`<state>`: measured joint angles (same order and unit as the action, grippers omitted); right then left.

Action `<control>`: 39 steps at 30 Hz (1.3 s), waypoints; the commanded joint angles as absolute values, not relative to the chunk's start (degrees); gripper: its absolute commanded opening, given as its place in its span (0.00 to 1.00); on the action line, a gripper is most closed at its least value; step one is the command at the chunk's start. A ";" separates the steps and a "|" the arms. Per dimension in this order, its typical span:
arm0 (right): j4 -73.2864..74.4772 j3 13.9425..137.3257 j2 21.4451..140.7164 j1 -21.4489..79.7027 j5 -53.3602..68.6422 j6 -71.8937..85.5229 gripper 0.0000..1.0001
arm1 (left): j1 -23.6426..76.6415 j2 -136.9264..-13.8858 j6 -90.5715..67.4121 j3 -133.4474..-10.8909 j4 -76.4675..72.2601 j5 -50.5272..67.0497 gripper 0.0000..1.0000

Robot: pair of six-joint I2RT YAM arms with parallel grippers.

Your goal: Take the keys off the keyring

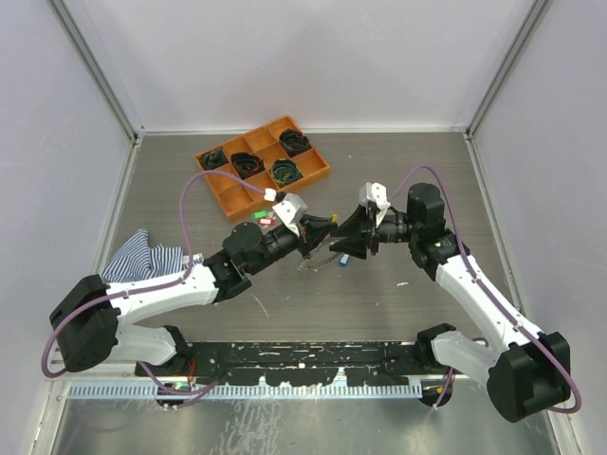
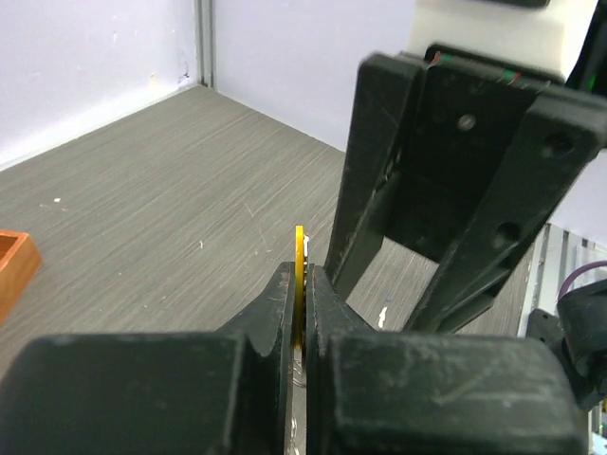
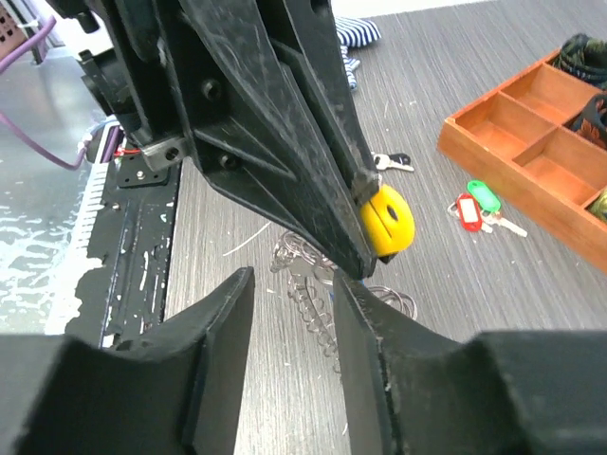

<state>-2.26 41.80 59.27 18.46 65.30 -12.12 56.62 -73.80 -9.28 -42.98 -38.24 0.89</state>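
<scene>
My left gripper (image 2: 303,275) is shut on the yellow tag (image 2: 300,248) of a key, which shows edge-on between its fingers. In the right wrist view that yellow tag (image 3: 386,220) sticks out at the left fingers' tip. Just below it is the silvery keyring (image 3: 322,284), a chain of small wire loops near the table; I cannot tell whether it rests there. My right gripper (image 3: 292,284) is open, its fingers well above the keyring and touching nothing. From above, the left gripper (image 1: 322,230) and right gripper (image 1: 343,239) meet tip to tip over the keyring (image 1: 315,263). A blue tag (image 1: 343,258) lies beside it.
Keys with a red tag (image 3: 467,210) and a green tag (image 3: 484,196) lie loose on the table near the orange tray (image 1: 313,175), which holds black coiled bundles (image 1: 285,171). Another small key (image 3: 394,163) lies further left. A striped cloth (image 1: 142,256) lies at the left.
</scene>
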 commanded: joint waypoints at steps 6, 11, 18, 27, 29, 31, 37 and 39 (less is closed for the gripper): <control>11.80 50.06 58.47 13.95 76.09 -24.46 0.60 | 56.77 -71.00 -2.89 -40.79 -48.78 6.62 0.00; 17.55 51.86 58.89 13.12 76.33 -29.62 0.67 | 56.56 -70.51 -2.38 -39.93 -49.26 9.38 0.00; 17.42 52.67 59.64 12.75 79.58 -27.34 0.70 | 56.46 -70.14 -2.29 -39.64 -48.56 12.26 0.00; 15.78 53.20 60.31 12.91 83.31 -23.74 0.56 | 56.30 -70.64 -3.38 -39.45 -47.78 15.21 0.00; 13.96 52.98 60.52 12.84 83.20 -21.94 0.53 | 56.25 -70.83 -3.66 -39.53 -47.87 15.89 0.00; 11.67 52.56 60.57 13.04 83.25 -19.32 0.49 | 56.21 -71.00 -3.78 -39.62 -47.83 16.40 0.00; 9.39 52.43 60.82 13.48 83.28 -16.27 0.41 | 55.92 -71.45 -4.37 -39.99 -47.19 17.36 0.00; 9.15 52.44 60.73 13.51 83.24 -15.89 0.38 | 55.90 -71.33 -4.45 -39.99 -46.92 17.21 0.00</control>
<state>12.64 50.41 60.82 13.06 81.38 -18.79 56.38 -72.58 -3.99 -39.00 -41.85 16.36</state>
